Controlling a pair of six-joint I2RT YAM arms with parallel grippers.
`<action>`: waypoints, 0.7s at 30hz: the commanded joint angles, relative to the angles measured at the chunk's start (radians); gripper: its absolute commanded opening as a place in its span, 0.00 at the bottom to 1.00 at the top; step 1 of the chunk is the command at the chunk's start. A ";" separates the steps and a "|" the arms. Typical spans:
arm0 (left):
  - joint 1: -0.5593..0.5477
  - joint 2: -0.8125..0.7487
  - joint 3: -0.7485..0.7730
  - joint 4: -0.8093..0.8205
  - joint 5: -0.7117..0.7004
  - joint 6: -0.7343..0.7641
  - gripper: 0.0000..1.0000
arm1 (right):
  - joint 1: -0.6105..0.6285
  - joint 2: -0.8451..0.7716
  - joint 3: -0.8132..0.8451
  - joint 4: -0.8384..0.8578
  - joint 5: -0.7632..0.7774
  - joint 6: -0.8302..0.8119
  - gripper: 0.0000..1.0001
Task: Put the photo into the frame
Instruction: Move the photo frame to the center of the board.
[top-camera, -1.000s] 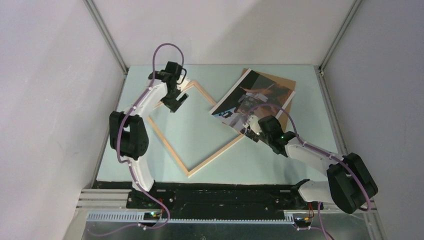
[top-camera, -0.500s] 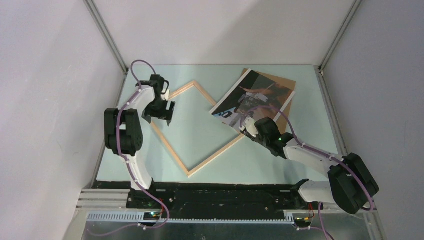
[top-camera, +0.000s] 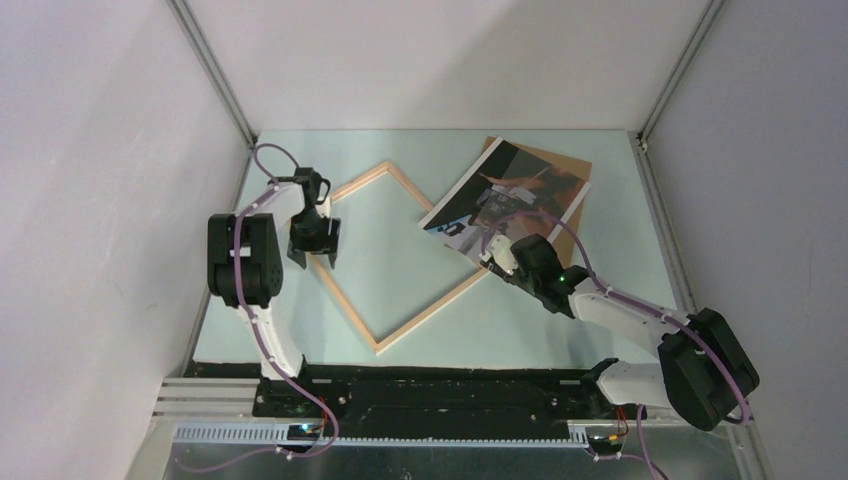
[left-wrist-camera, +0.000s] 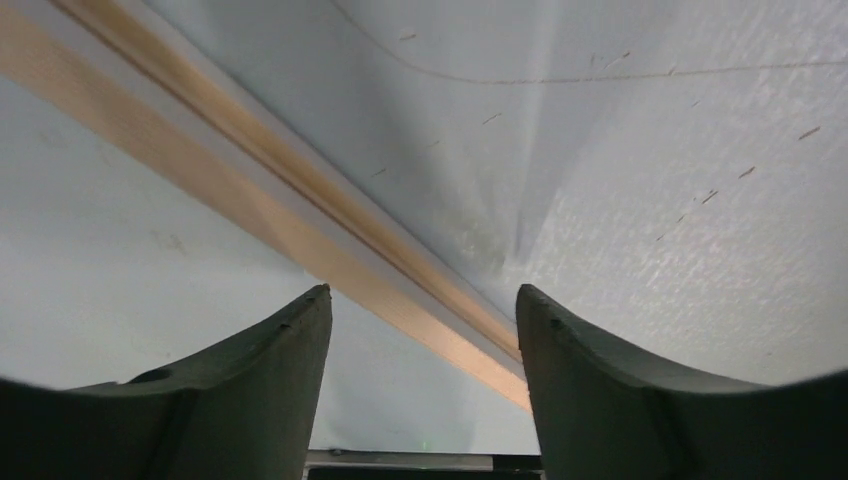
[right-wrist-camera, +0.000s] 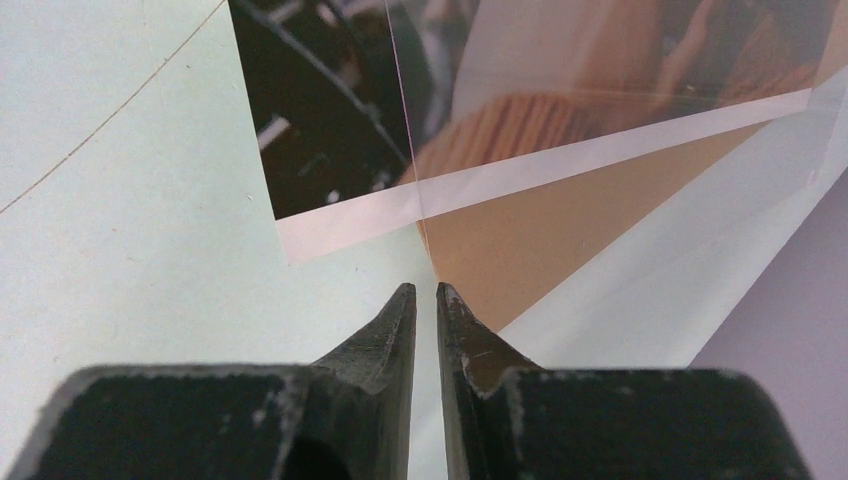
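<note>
The left gripper (left-wrist-camera: 420, 300), spread, straddles the frame's (left-wrist-camera: 250, 200) rail at centre-left; I'd close it squarely on the wood. The right gripper (right-wrist-camera: 420, 290), nearly pressed together, meets the photo's (right-wrist-camera: 330, 120) lower edge, right of centre. Whether it pinches anything, I cannot tell.

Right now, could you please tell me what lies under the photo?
A brown backing board lies under the photo, its far and right edges showing. The rest of it is covered, so anything else beneath cannot be seen.

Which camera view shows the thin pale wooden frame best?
Top external: all four sides of the thin pale wooden frame show. Left wrist shows one blurred rail; right wrist shows none.
</note>
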 joint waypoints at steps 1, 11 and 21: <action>0.007 0.039 0.013 0.029 0.050 -0.001 0.65 | -0.005 -0.038 -0.001 0.002 -0.010 0.011 0.20; 0.007 0.117 0.154 -0.010 -0.004 0.094 0.32 | -0.013 -0.105 0.000 -0.015 -0.020 0.004 0.41; 0.007 0.291 0.437 -0.123 -0.137 0.264 0.00 | -0.033 -0.106 0.018 -0.027 -0.034 0.020 0.50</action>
